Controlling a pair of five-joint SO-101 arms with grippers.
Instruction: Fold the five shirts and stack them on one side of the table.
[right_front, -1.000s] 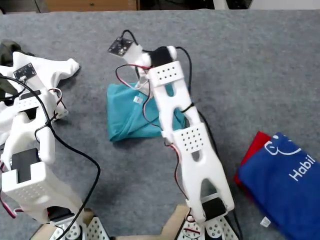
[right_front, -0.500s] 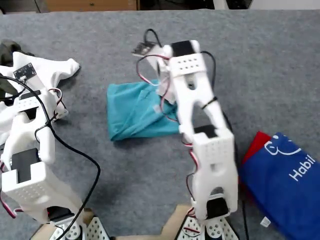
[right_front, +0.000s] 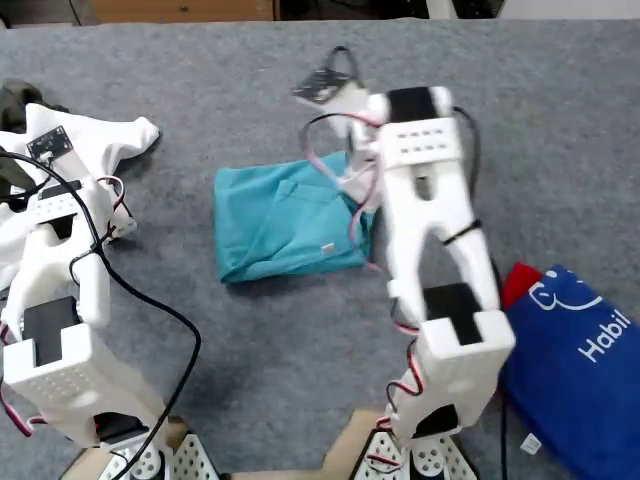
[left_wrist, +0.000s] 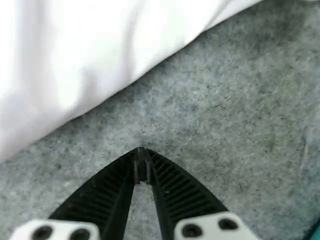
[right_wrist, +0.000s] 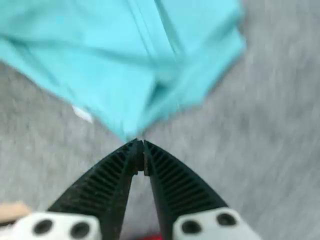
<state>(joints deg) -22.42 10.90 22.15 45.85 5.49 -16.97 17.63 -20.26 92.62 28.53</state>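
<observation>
Since the teal shirt (right_front: 285, 222) already lies folded into a rough rectangle on the grey bench (right_front: 520, 120), the right claw (right_wrist: 140, 156) looks to be at its edge to finish or tidy that fold. Its jaws are pressed together and the tips meet right at a corner of the cloth, with the rest of the shirt spreading away ahead of them. I cannot tell whether a pinch of fabric sits between the tips.

The left claw (left_wrist: 141, 165) is likewise closed tight and holds nothing. Its tips rest over bare bench, and the edge of the white shirt (left_wrist: 75, 60) lies just ahead of them. That shirt is loose and rumpled, so I judge it waits its turn and this arm is parked beside it for the next fold.

Nothing here acts as a true container. The nearest thing to one is the stack behind the right claw, off beside that arm's base, where the blue shirt (right_front: 580, 370) lies on the red shirt (right_front: 515, 282), which peeks out from beneath. It is probably the pile the others should join. A dark cloth (right_front: 15, 95) lies beyond the left claw, past the white shirt; what it is I cannot say.
</observation>
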